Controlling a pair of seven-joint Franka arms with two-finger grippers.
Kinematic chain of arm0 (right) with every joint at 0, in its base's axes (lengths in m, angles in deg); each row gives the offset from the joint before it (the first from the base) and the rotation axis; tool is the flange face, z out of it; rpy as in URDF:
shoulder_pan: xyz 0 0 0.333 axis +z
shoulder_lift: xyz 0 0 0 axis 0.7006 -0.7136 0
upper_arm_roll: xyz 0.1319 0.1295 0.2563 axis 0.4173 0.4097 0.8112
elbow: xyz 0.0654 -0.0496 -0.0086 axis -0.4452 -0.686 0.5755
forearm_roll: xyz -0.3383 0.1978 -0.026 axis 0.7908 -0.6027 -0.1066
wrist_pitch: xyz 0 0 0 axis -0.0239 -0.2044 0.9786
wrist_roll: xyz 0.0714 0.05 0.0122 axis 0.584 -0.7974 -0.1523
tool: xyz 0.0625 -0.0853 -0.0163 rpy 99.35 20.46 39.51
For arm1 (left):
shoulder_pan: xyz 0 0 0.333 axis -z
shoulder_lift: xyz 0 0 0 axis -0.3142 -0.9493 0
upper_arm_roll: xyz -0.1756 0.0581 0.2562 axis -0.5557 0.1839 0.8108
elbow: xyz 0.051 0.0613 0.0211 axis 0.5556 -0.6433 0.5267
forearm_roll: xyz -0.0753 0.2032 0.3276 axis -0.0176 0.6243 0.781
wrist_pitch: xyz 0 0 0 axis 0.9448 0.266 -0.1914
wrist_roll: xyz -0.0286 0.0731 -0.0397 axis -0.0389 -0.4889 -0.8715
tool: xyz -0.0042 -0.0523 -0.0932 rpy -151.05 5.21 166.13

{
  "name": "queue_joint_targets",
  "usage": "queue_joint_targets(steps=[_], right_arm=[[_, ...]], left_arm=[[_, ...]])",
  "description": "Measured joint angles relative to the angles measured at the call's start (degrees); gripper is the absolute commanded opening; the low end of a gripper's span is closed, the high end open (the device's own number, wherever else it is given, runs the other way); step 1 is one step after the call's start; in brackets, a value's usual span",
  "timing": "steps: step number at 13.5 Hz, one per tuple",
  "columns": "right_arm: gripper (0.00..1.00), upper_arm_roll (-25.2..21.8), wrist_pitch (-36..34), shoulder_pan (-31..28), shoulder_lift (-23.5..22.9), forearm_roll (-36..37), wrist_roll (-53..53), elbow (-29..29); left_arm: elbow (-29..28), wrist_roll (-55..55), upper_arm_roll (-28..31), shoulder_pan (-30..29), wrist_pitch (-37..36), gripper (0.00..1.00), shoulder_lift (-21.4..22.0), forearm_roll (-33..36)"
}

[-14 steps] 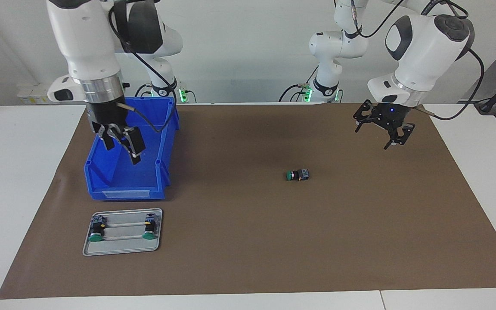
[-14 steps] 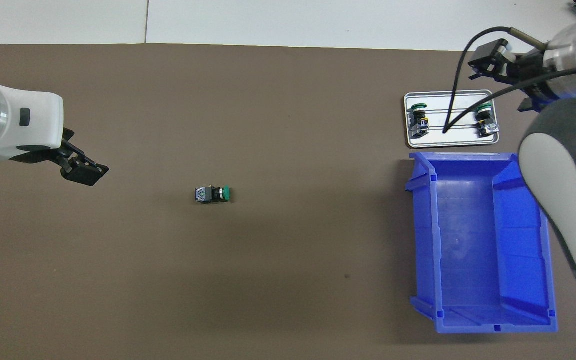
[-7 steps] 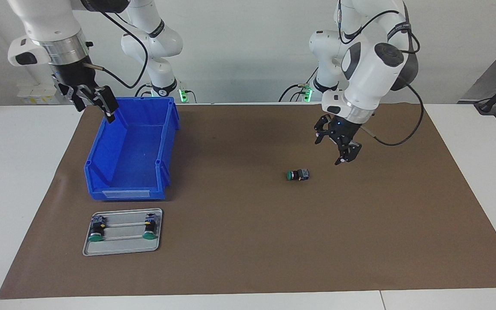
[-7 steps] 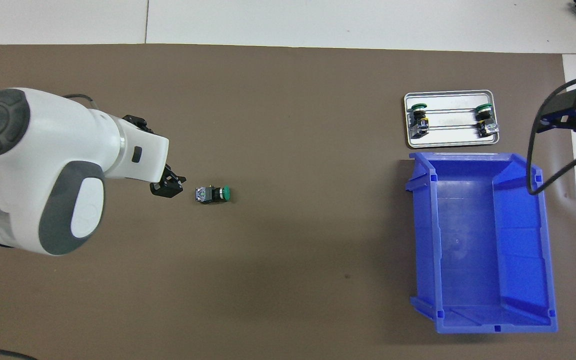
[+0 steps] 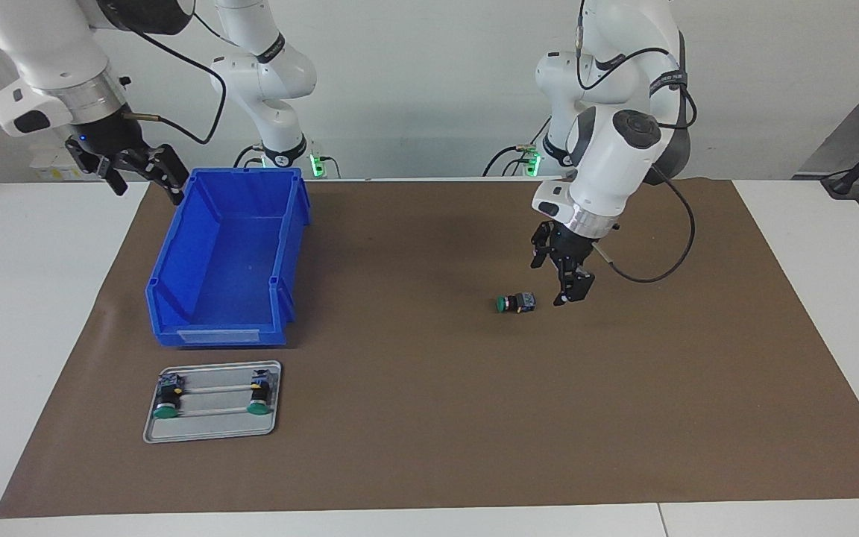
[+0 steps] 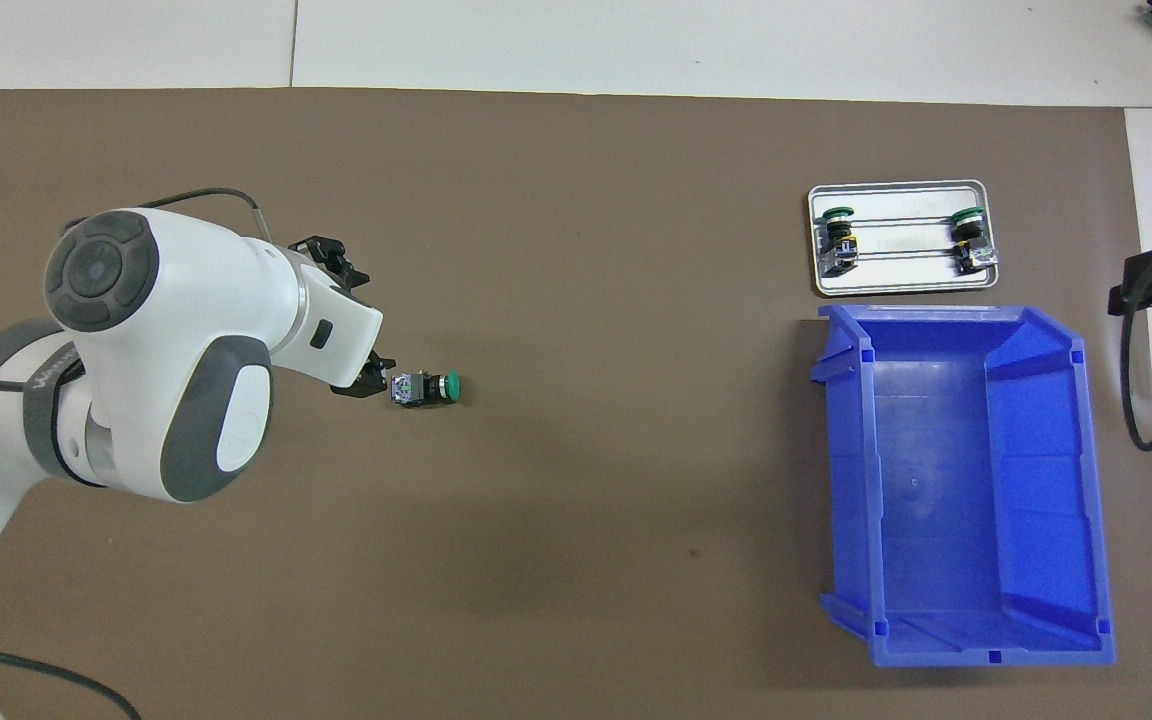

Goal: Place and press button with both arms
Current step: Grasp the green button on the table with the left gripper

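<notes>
Reaching is the step in hand: the left pincer [image 5: 570, 287], open and empty, hangs in the air near the button [image 5: 516, 303] lying on the tabletop [image 5: 414, 447]'s brown mat. Next it must straddle and close. The right pincer [image 5: 127, 173] waits open beside the blue bin [image 5: 224, 328].

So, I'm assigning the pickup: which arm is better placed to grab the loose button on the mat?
Left. The left gripper, open, hangs in the air near the button; the right gripper is up by the blue bin.
</notes>
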Motion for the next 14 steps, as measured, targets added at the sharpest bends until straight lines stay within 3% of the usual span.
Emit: queue_joint_targets(steps=[5,14], right_arm=[[1.0,0.1,-0.4,1.2,3.1,-0.1,-0.2,-2.8],[1.0,0.3,-0.9,3.4,3.3,2.6,-0.4,-2.8]], left_arm=[[-1.7,1.1,-0.3,1.3,1.1,1.0,-3.6,0.0],[-3.8,-5.4,-0.3,5.3,3.3,1.0,-7.2,-0.1]])
